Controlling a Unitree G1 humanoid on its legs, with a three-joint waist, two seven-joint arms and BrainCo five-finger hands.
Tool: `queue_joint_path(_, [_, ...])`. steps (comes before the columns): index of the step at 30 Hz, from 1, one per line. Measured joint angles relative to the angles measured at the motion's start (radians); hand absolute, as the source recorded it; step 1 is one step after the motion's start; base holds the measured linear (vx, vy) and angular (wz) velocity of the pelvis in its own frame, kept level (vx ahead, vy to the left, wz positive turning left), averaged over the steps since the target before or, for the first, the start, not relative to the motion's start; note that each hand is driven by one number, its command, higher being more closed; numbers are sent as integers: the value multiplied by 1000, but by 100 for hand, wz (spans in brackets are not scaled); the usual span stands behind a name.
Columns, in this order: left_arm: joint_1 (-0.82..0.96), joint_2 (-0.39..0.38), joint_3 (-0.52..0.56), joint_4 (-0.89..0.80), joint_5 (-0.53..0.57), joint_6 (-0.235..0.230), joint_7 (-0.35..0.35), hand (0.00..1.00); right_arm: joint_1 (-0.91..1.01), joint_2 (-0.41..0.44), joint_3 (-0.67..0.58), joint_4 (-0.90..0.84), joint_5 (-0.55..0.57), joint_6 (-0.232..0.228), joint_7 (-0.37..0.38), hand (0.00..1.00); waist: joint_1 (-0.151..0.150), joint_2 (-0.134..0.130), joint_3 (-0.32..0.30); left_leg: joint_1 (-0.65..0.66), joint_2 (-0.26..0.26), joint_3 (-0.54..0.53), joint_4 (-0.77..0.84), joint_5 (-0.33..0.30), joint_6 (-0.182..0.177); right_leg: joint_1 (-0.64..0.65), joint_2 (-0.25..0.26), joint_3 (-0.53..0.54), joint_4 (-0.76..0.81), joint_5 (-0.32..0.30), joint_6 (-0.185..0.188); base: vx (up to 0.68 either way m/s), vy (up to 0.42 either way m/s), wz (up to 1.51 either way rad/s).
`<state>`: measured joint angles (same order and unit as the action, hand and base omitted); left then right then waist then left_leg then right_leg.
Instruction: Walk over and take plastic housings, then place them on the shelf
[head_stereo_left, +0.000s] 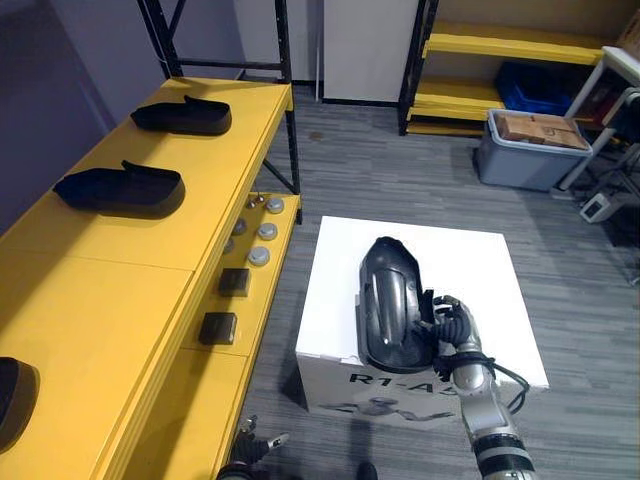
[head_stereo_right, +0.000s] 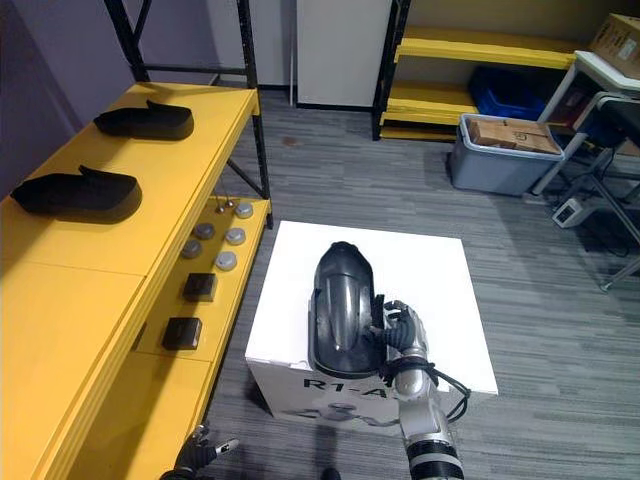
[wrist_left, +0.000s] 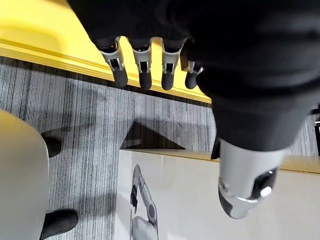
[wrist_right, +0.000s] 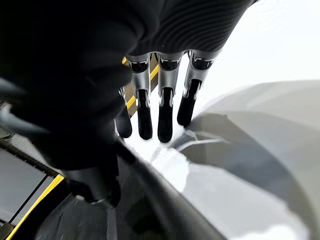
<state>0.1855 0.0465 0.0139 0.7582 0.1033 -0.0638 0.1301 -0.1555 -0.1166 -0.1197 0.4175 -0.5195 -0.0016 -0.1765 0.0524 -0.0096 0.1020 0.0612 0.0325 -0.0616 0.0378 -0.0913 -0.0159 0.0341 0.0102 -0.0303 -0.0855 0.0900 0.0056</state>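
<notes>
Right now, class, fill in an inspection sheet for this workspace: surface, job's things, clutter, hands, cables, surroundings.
Surface: white box, yellow shelf beside it.
Job's things: one dark plastic housing on the box; three more housings on the shelf top.
Clutter: silver discs and dark blocks on the lower shelf.
Hands: right hand open against the box housing; left hand open, low, empty.
Cables: black ones looped around the right wrist.
Surroundings: grey bin, blue crate, second yellow rack.

Four black plastic housings (head_stereo_left: 388, 300) in all: three on the yellow shelf (head_stereo_left: 120, 280), one on the single white box (head_stereo_left: 470, 270). Below, five grey discs (head_stereo_left: 267, 231) and two dark square blocks (head_stereo_left: 234, 281).
</notes>
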Motion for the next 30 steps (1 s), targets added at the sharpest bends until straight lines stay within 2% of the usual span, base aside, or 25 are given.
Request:
queue_joint_path(7, [-9, 0, 0, 1, 0, 0, -1, 0, -8, -15, 4, 19, 43, 3, 23, 100, 0, -10, -4, 2, 3, -1, 0, -1, -1, 2, 4, -3, 0, -1, 2, 32, 5, 1])
queue_joint_path(16, [-14, 4, 1, -16, 0, 0, 0, 0, 22, 13, 24, -31, 61, 23, 38, 100, 3, -22, -6, 15, 3, -1, 0, -1, -2, 16, 1, -3, -1, -1, 2, 0, 0, 0])
queue_joint_path(20, [-2, 4, 3, -122, -2, -1, 18, 0, 58, 25, 24, -119, 85, 22, 29, 100, 11, -22, -6, 13, 2, -1, 0, -1, -2, 13, 1, -2, 0, -1, 2, 0, 0, 0])
queue_joint_path(27, [18, -5, 74, -372, -5, -3, 63, 0, 97, 41, 23, -291, 85, 21, -32, 100, 15, -23, -6, -5, -4, 0, 19, 0, -1, 2, -2, 2, 0, -1, 1, 5, 3, 0])
queue_joint_path(30, [20, -34, 100, -475, -24, -12, 84, 0, 114, 52, 23, -374, 85, 19, -59, 100, 15, -23, -6, -2, -7, -1, 22, 1, -1, 7, -4, 4, 0, -1, 1, 8, 9, -1])
